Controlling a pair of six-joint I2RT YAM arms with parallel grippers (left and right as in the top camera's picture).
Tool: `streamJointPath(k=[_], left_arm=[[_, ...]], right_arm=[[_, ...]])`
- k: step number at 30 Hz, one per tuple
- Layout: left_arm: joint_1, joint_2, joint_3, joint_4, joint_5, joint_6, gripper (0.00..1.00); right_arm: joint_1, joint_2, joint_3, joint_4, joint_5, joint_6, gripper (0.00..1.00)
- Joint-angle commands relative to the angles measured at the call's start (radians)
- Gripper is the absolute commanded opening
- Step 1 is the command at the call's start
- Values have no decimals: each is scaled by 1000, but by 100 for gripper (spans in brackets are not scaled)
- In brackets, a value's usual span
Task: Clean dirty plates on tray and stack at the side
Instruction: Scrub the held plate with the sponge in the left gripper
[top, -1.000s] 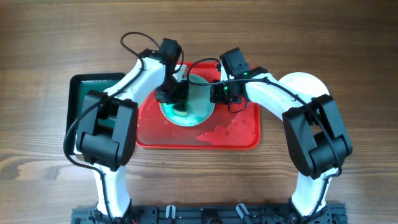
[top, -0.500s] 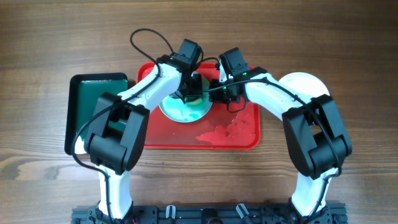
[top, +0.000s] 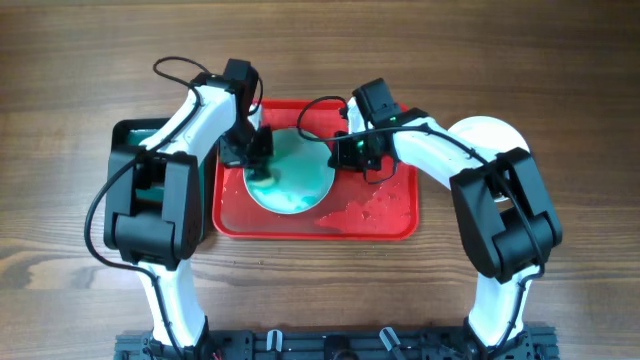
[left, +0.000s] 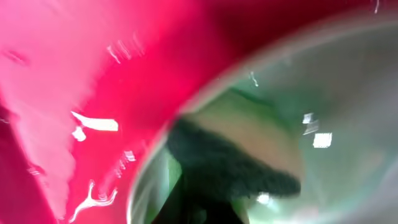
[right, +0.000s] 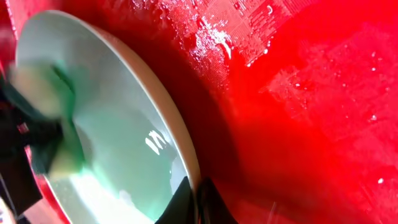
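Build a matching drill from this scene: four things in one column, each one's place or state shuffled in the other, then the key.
1. smeared plate
2. red tray
3. dark green tray
4. white plate

A. on the wood, partly under the right arm
B. wet, carrying a plate
C. rim between the right fingers, sponge on it
D. beside the red tray, on the left arm's side

Pairs: 1-C, 2-B, 3-D, 4-A

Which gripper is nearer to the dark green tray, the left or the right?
Left. The left gripper, holding a sponge on the plate, is near the dark green tray. The right gripper grips the plate's right rim, farther away across the red tray.
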Motion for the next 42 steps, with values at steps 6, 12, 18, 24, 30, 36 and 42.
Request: streamJointPath(k=[6,12,18,24,30,36,42], left_arm=[[-78,43,-34,77,184,150,4],[-179,43,-34,331,65,-140,4],[-207,43,-34,261,-512,-518,4],[-206,43,-34,96,-587,-605,4],[-206,43,-34,47,55,14,4],[-223,43,-34,-1,330,214,4],[-234,43,-34,177,319,94,4]], right_arm=[[-7,36,-3,18,-65,-39,4],[-7,36,-3,19,-57,-39,4],[-7,36,-3,18,-49,-39,4],[-7,36,-3,18,-46,-39,4],[-7,36,-3,18,-46,-39,4],[-7,36,-3,18,-46,-37,4],[-7,36,-4,18,-46,-37,4]])
